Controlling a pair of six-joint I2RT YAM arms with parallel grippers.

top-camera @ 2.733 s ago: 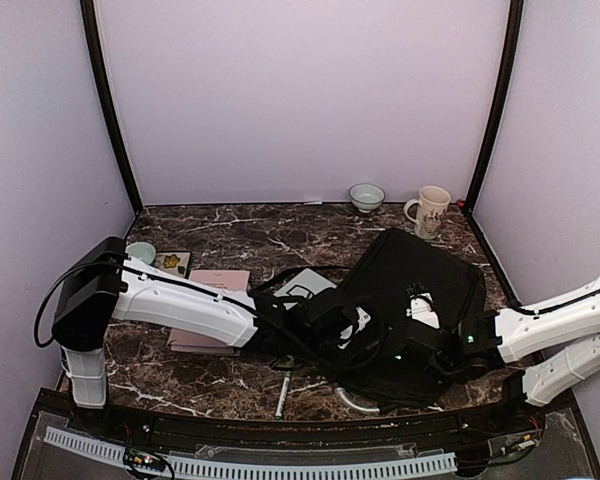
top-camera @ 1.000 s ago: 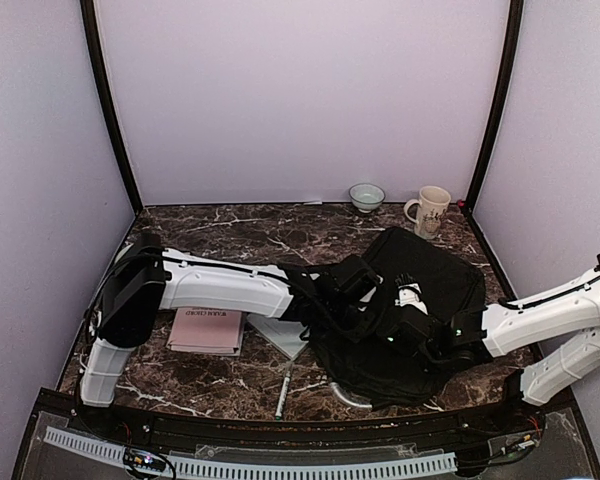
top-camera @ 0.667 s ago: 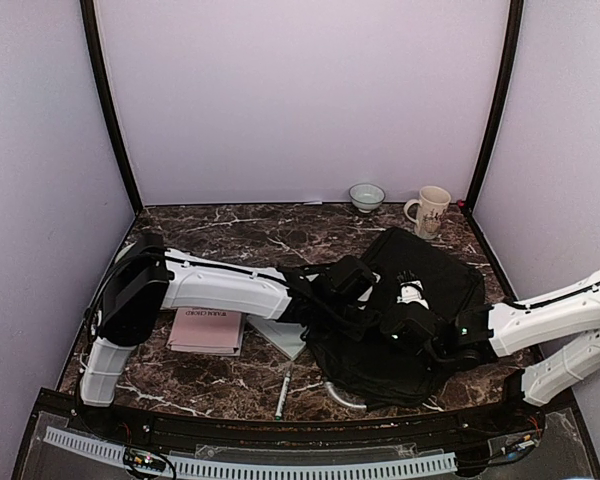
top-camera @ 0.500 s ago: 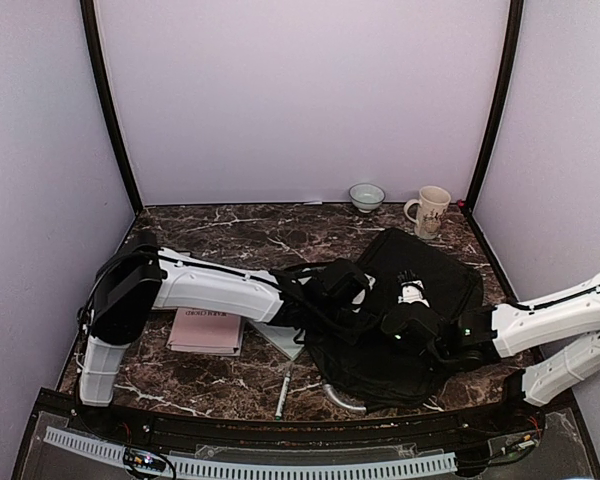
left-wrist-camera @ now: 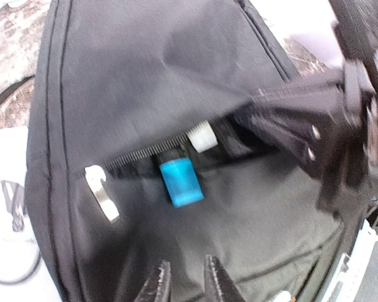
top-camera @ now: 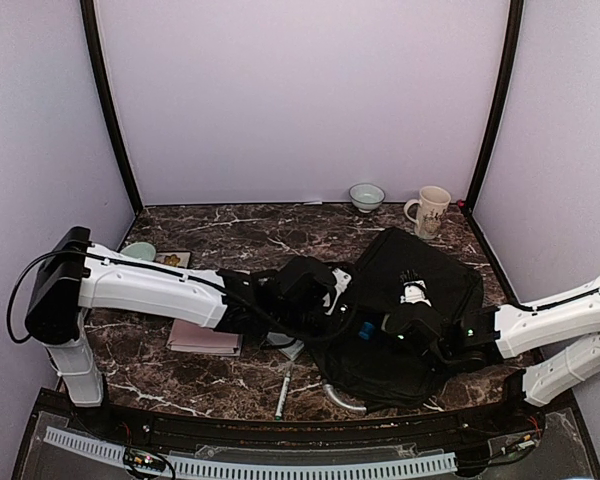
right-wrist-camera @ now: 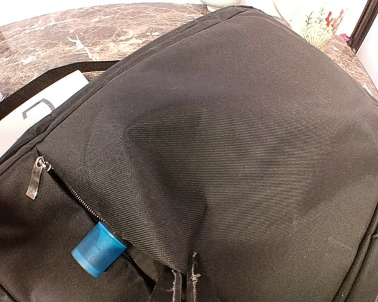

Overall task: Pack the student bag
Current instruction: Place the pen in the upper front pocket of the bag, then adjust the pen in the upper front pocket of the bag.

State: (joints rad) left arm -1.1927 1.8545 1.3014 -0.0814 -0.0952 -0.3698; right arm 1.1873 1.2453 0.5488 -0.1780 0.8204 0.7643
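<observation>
The black student bag (top-camera: 425,268) lies at the table's middle right. A blue cylinder (left-wrist-camera: 179,180) sticks halfway out of its zipped front pocket, also seen in the top view (top-camera: 365,329) and in the right wrist view (right-wrist-camera: 98,249). A white cap (left-wrist-camera: 202,135) shows beside it in the opening. My right gripper (right-wrist-camera: 181,280) is shut on the edge of the bag's flap (right-wrist-camera: 239,126) and holds the pocket open. My left gripper (left-wrist-camera: 186,286) hovers just short of the pocket over the bag's front (left-wrist-camera: 176,82). Its jaws are narrowly apart with nothing between them.
A pink book (top-camera: 205,338) and a white sheet (top-camera: 288,346) lie left of the bag. A pen (top-camera: 282,392) lies near the front edge. A mug (top-camera: 430,210) and a bowl (top-camera: 366,196) stand at the back. A teal cup (top-camera: 140,250) stands far left.
My left arm has pulled back to the left but is still over the bag. Its jaws opened wide, then narrowed, and the blue cylinder now sits in the pocket mouth. The right gripper kept its hold.
</observation>
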